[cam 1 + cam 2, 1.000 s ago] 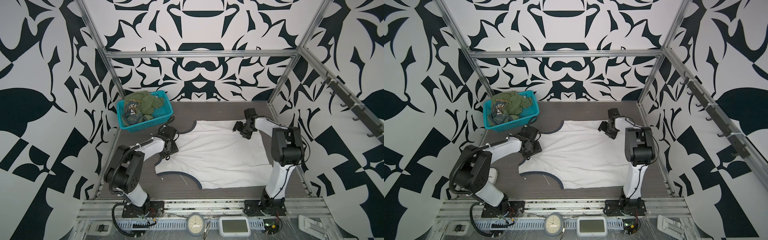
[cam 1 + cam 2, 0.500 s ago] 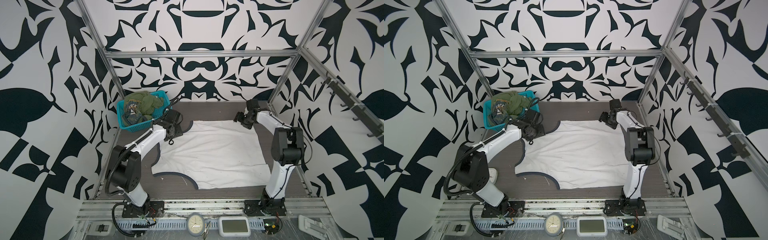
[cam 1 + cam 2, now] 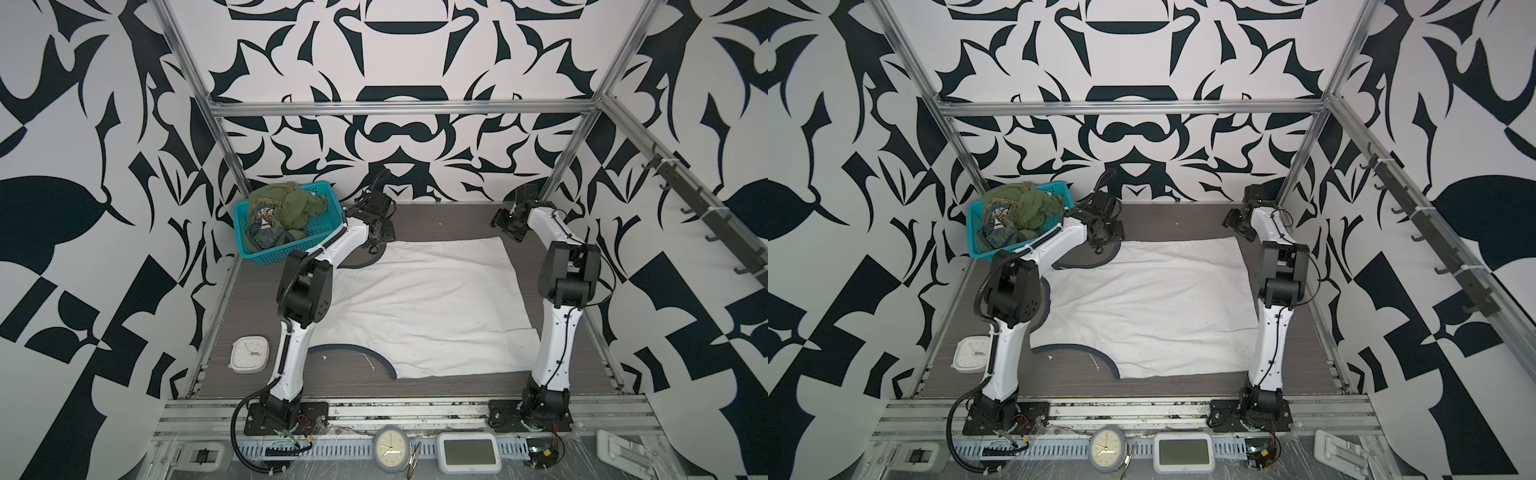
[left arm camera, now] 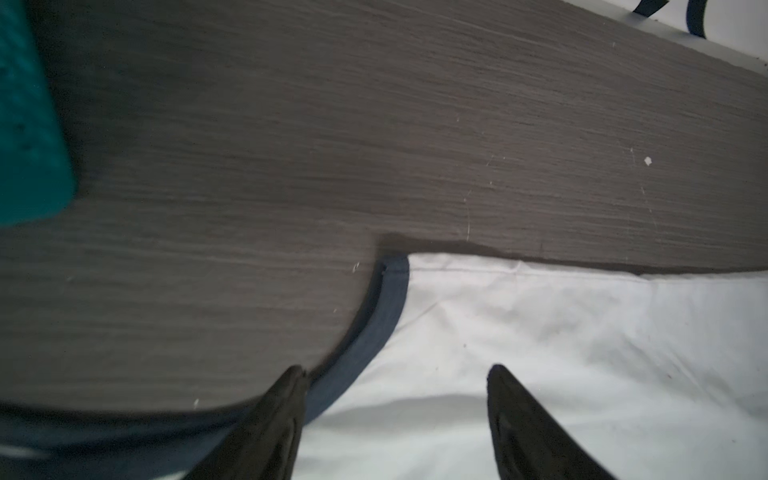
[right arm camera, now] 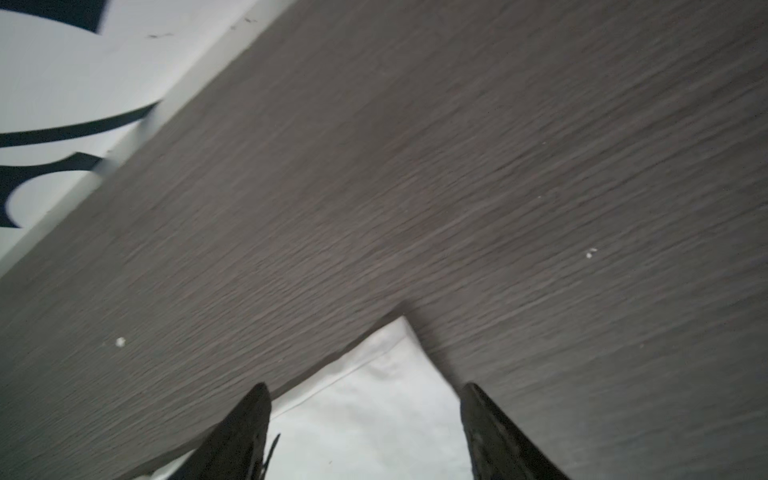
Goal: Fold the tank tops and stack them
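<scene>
The white top lies flat on the counter, and the green top sits in the basket. The left claw and the right claw hang released and empty over the white top's two far corners. I think it is best to pinch both corners low and together, then fold evenly.

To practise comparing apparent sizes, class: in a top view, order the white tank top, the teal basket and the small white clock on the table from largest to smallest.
1. white tank top, spread flat.
2. teal basket, clearly smaller.
3. white clock, smallest, despite sitting nearer the camera than the basket.
</scene>
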### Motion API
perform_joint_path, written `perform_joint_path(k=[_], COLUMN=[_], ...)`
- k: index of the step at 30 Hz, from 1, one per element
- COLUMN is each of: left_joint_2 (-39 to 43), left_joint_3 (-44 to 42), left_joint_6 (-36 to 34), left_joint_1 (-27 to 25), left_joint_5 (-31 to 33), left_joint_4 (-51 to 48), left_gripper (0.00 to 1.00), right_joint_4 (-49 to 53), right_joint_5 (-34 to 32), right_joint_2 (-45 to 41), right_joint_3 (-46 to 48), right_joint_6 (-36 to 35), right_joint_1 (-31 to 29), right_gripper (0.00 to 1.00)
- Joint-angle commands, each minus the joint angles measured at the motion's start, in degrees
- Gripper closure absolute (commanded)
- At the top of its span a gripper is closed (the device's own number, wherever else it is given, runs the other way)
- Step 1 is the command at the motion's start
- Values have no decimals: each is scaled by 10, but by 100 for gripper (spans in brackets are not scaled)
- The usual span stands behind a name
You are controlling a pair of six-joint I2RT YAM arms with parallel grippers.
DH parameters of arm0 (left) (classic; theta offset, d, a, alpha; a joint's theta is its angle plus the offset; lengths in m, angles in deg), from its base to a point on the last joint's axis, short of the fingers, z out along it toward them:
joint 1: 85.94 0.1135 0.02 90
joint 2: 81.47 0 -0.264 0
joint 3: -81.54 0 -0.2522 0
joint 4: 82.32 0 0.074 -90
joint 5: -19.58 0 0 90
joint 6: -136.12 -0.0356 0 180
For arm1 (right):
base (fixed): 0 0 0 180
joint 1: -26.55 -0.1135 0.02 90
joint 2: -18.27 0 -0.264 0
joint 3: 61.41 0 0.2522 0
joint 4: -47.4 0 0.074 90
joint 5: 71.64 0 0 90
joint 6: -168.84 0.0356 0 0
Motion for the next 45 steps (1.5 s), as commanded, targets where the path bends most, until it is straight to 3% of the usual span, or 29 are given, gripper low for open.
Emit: perform_joint_path(k=[1, 9, 16, 28, 35, 45], left_joint_2=[-46, -133, -161, -157, -143, -129], left_joint_3=[57, 139, 153, 122, 100, 101], left_joint_6=[-11, -10, -10, -3, -5, -5], left_joint_1=[4, 17, 22, 21, 18, 14], left_joint_5=[-12, -8, -44, -69, -76, -62], left_joint_4=[-27, -41, -32, -15, -1, 1], left_gripper=[30, 33, 33, 60, 71, 89], right_joint_4=[26, 47, 45, 42, 44, 43], right_joint_5=[2, 26, 23, 14, 10, -11], right_joint_2=[7, 59, 53, 43, 42, 28], right_joint_3=[-43, -97, -68, -33, -29, -33], right_joint_6=[-16, -27, -20, -21, -26, -23], right_joint_1=[10, 15, 9, -1, -16, -18], right_gripper=[26, 27, 30, 41, 54, 86])
